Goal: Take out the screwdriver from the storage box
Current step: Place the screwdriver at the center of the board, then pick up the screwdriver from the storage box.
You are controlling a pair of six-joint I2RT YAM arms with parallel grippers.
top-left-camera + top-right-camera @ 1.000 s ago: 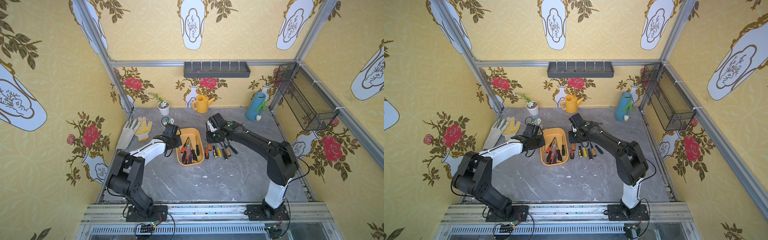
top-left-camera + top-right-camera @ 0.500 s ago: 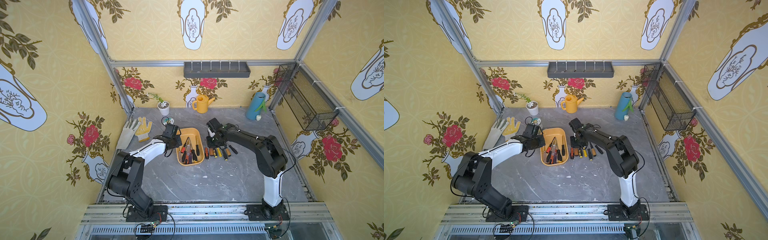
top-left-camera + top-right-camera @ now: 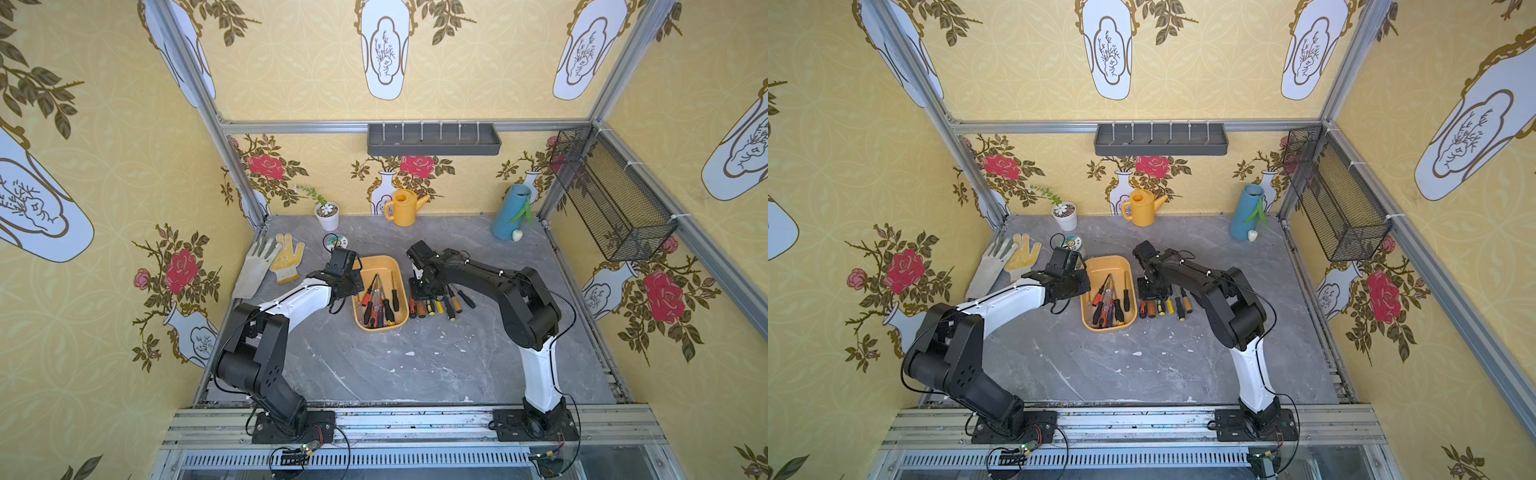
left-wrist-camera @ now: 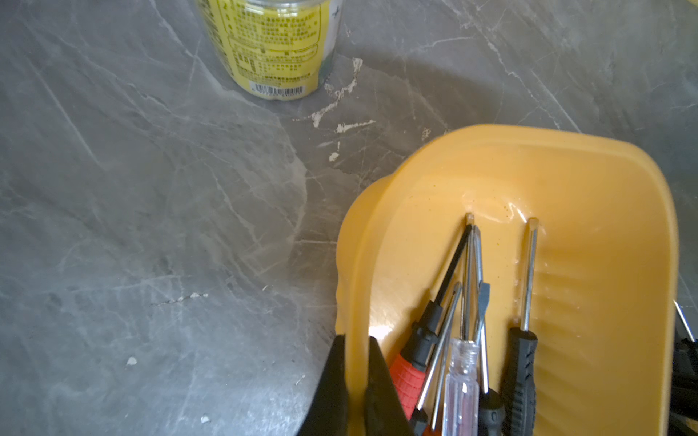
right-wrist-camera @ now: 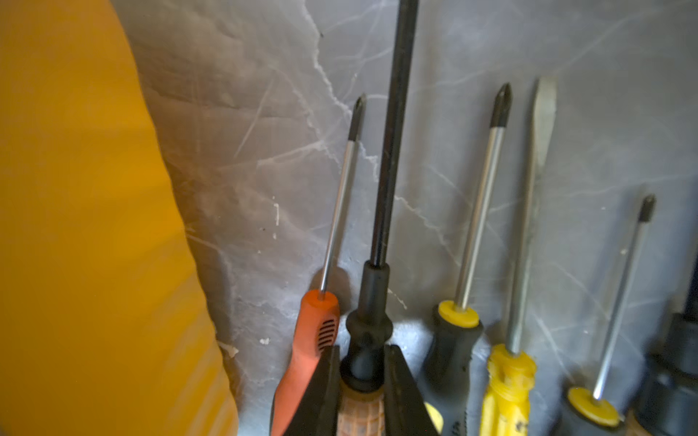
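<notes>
- Your storage box (image 3: 379,266) (image 4: 566,170) sits in the middle of the counter (image 3: 415,365), between the two arms. Its long side runs away from the bases.
- Your left jaws are closed tight on the box wall on the left arm's side. In the left wrist view one finger (image 4: 334,381) is outside the wall and the other inside.
- Inside the box you have a loose pile of screwdrivers (image 3: 380,299), handles toward the bases.
- Just beside the box, on the right arm's side, a row of screwdrivers (image 3: 436,305) lies on the counter.
- Your right jaws stand narrowly apart, flanking the black collar of one screwdriver (image 5: 393,151) in that row. You cannot tell whether they press on it or only sit against it.
- A yellow-labelled can (image 4: 272,45) stands near the box's far corner.
</notes>
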